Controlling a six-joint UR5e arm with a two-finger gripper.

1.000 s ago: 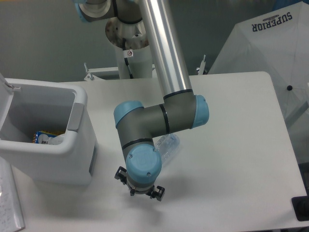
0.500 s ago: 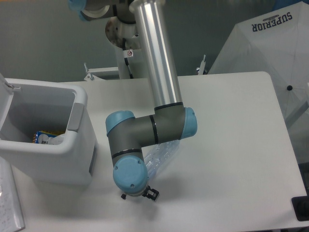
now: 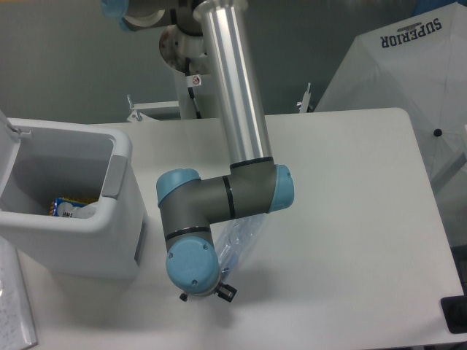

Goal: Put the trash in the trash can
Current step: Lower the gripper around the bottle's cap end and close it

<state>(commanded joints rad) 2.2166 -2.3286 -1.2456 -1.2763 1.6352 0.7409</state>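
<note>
Gripper (image 3: 206, 293) low, centre-bottom of frame, mostly hidden under blue wrist joint. Only small black bits peek out. Can't tell if open or closed.

Bottle (image 3: 239, 237) lies on table (image 3: 350, 219) just beside wrist, up and right of it, partly behind arm. Looks not held, hard to be sure.

Bin (image 3: 120, 164) at left of frame, open, some trash (image 3: 69, 209) already inside.

Risks: arm blocks view of bottle, so grab could miss. Clear crushed plastic slippery; may squirt out or roll when pinched. Wrist could bump bottle away. Bin wall near; swing could hit it.
</note>
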